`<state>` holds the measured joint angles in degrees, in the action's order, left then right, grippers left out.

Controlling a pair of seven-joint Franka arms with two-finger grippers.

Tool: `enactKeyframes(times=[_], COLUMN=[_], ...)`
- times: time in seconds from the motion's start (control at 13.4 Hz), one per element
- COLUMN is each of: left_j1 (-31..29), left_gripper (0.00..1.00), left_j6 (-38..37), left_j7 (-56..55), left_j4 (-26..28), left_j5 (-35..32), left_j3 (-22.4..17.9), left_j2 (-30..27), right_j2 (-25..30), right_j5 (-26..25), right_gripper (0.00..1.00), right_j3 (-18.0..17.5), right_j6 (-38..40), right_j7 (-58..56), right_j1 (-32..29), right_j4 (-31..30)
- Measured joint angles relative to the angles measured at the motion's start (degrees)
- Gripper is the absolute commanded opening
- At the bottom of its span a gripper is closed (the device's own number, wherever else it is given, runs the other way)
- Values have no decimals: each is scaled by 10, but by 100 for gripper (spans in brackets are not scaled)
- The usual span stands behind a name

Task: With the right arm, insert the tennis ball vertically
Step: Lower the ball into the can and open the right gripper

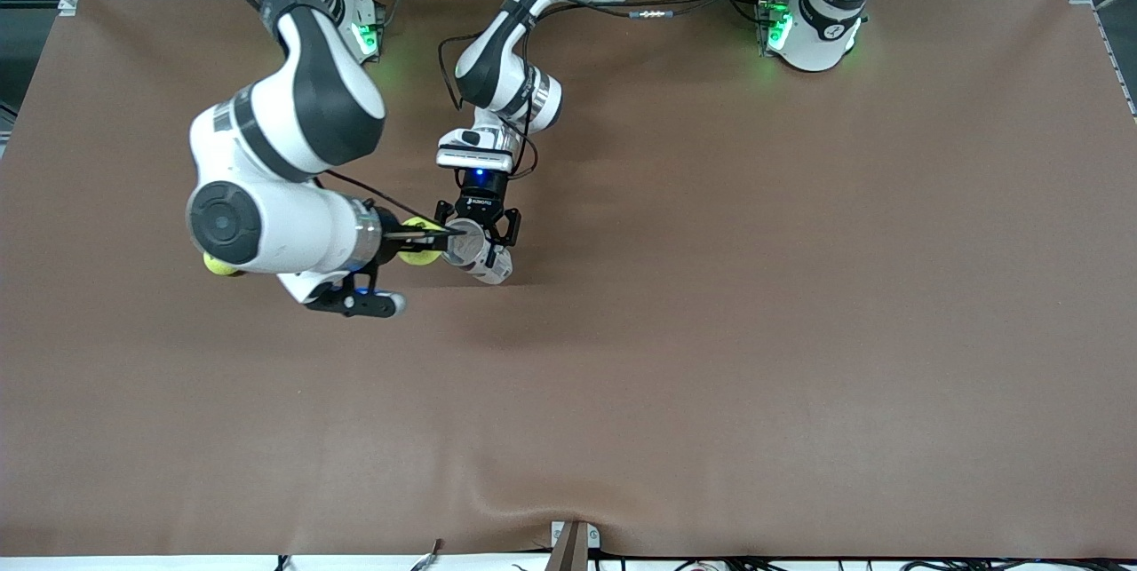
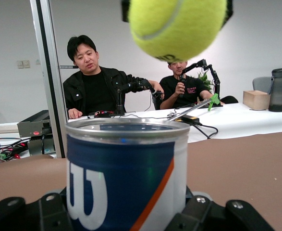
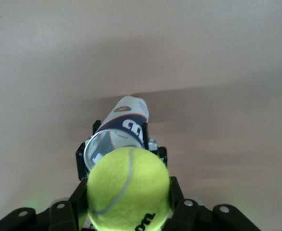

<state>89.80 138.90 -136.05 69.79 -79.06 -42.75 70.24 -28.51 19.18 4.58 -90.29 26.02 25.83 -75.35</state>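
My right gripper (image 1: pixel 426 239) is shut on a yellow-green tennis ball (image 1: pixel 416 244) and holds it in the air just above the open mouth of a blue-and-white can (image 1: pixel 481 257). The can stands mouth up, gripped round its body by my left gripper (image 1: pixel 478 238). In the left wrist view the ball (image 2: pixel 177 26) hangs above the can's rim (image 2: pixel 126 129), apart from it. The right wrist view has the ball (image 3: pixel 128 190) between my right gripper's (image 3: pixel 128 198) fingers, with the can (image 3: pixel 120 131) just past it.
A second tennis ball (image 1: pixel 218 265) lies on the brown table (image 1: pixel 711 331), partly hidden under the right arm. Both arm bases stand along the table's edge farthest from the front camera.
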Motion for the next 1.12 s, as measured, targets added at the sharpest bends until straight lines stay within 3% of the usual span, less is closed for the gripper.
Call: enactKeyframes(times=[0.45,0.52,0.6,0.67,0.74,1.12], left_j1=[1,1,1,1,1,1], left_gripper=[74,74,74,74,74,75], left_j6=[-15,-16,-18,-18,-19,-19], left_j7=[-19,-19,-20,-20,-20,-21], left_j4=[-1,-1,-1,-1,-1,-1], left_j5=[-21,-21,-22,-22,-22,-22], left_j3=[8,9,10,10,10,11], left_j2=[1,1,1,1,1,1], right_j2=[-3,-4,-4,-5,-5,-5], right_j5=[0,0,0,0,0,0], right_gripper=[24,30,49,89,100,100], right_j3=[0,0,0,0,0,3], right_j6=[-27,-39,-47,-51,-53,-54], right_j7=[20,21,25,28,30,32], right_j1=[23,27,32,35,38,40], right_j4=[-38,-48,-55,-58,-58,-62])
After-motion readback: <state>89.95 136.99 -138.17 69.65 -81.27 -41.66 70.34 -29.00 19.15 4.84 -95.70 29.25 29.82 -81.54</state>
